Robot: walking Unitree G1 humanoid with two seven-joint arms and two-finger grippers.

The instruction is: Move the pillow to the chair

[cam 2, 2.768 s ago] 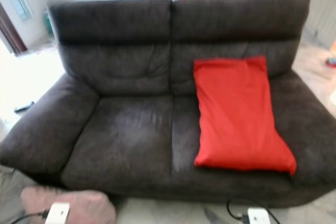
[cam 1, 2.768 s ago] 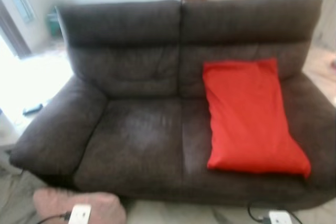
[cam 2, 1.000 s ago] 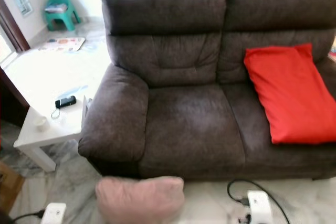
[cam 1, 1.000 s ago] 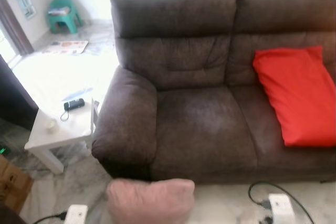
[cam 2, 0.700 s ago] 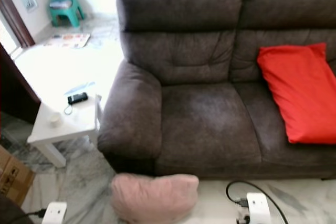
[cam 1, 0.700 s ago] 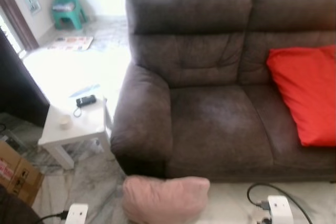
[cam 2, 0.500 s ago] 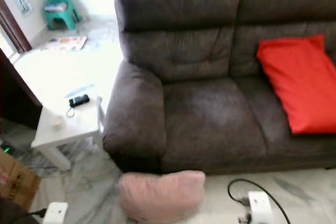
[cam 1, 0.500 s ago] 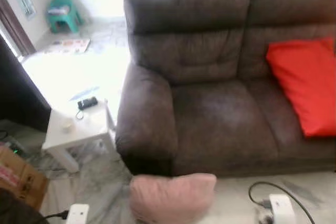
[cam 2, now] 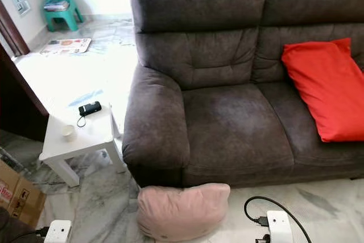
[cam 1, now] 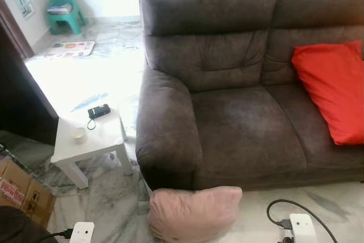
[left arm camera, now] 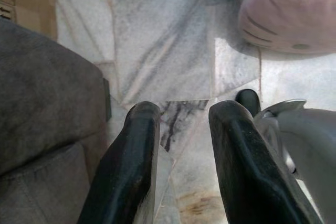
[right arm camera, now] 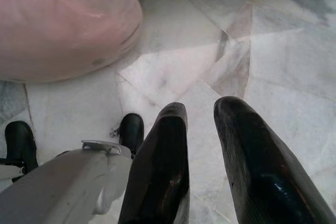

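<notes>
Right wrist view: right gripper [right arm camera: 202, 111] slightly parted, empty, soft pale-pink fabric pillow [right arm camera: 63, 22] on the floor just ahead; light, squashy, so pinch a corner.

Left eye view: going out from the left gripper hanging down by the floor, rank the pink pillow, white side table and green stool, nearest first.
1. Pink pillow, on the floor before the sofa.
2. White side table, left of the sofa's arm.
3. Green stool, far back left.

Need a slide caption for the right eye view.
Pink pillow on marble floor before dark sofa; red cushion on its seat.
</notes>
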